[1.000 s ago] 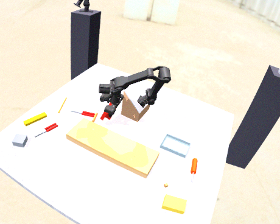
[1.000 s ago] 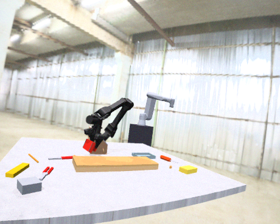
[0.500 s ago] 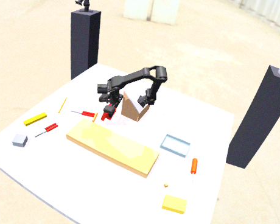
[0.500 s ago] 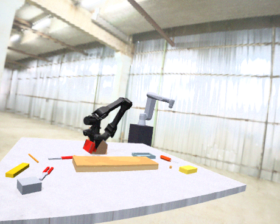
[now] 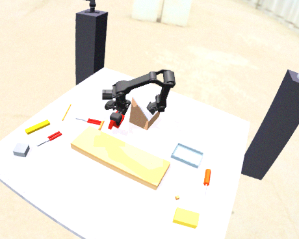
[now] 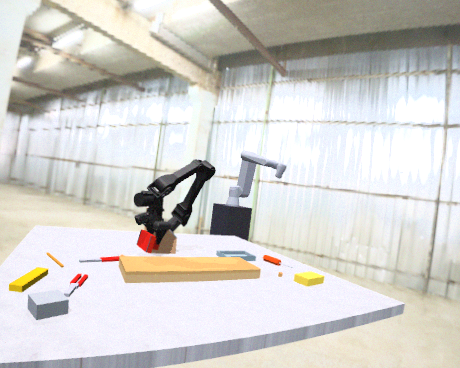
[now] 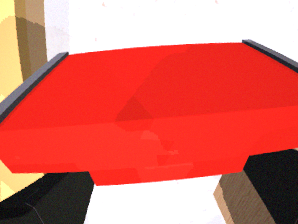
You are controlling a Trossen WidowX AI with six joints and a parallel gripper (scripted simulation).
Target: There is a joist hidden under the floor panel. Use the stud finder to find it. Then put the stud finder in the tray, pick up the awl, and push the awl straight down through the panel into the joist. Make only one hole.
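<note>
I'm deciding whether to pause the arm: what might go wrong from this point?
The gripper holds the red block close to the brown wedge-shaped block, so a sideways swing might knock it. The block, perhaps the stud finder, is tilted, so it may meet the panel edge-first.
</note>
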